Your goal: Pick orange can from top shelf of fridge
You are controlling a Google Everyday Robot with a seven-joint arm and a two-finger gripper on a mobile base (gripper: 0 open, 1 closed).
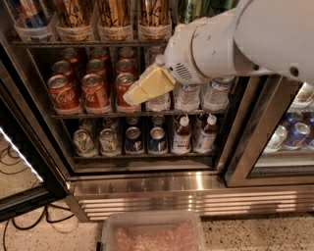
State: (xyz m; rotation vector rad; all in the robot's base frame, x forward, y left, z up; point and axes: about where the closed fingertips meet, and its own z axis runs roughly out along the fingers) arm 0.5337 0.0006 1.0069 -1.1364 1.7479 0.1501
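Obs., fridge door open. The tall slim orange-gold metal cans w/ black script lettering [114, 14] stand upright in clear plastic trays on the dark wire top shelf [88, 43] of the large commercial drinks fridge w/ stainless steel frame [147, 188]. Three such cans show in a row at the upper edge of view; tops cut off by the frame. Long axis vertical.

The white arm w/ cream-yellow two-finger gripper [131, 98] reaches in from the right, approx. level w/ the middle shelf. Fingers [147, 87] point down-left, in front of the short red Coca-Cola cans [93, 90] & the clear water bottles [186, 95]. The two fingers are spread apart, nothing held.

Key relation: target cans lie above & slightly left of the fingers, one shelf up, well apart. Fingers are tilted downward, away from target.

Judgement: approach stage, grasp not begun. Next move prob. needs the wrist raised & levelled, fingers kept open, then brought in horizontally around a can body above the tray wall. Risk: front rail & tray lip may catch the fingers; neighbouring cans stand close, so little side room.
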